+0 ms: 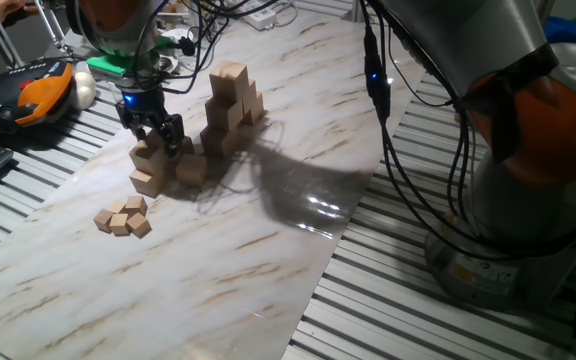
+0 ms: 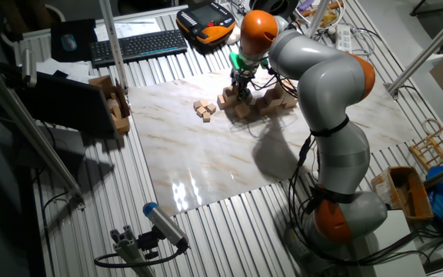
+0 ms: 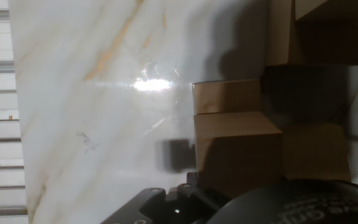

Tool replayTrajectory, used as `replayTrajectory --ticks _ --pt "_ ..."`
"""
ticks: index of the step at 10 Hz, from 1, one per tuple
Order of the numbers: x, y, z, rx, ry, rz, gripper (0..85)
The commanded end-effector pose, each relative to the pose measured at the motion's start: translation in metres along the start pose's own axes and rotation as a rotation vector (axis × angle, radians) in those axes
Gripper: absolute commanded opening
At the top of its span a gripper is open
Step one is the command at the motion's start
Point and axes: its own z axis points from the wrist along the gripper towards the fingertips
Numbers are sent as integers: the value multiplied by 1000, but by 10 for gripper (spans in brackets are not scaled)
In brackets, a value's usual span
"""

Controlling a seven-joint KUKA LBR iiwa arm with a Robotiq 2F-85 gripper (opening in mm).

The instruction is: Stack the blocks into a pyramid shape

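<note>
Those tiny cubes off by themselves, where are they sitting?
The tiny cubes lie bunched on the marble board, in one fixed view down-left of the bigger blocks and the hand.

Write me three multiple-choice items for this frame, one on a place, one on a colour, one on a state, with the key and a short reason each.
1. Where is the cluster of small cubes relative to the stack of blocks?
A. On top of the stack
B. On the marble board, apart from the stack
C. On the keyboard

2. What colour is the board under the blocks?
A. White with tan veins
B. Solid black
C. Bright green

3. What is the gripper doing?
A. Raised high above the board
B. Parked off the board by the keyboard
C. Down low among the loose blocks beside the stack

Key:
1 B: the small cubes lie by themselves on bare board.
2 A: pale marble pattern shows in all views.
3 C: its fingers reach down to the loose blocks; whether they grip one cannot be told.
</note>
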Motion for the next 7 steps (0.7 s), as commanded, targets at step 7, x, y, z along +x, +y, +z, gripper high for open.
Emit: replayTrajectory --ticks 7 --pt "1 3 -13 9 8 1 850"
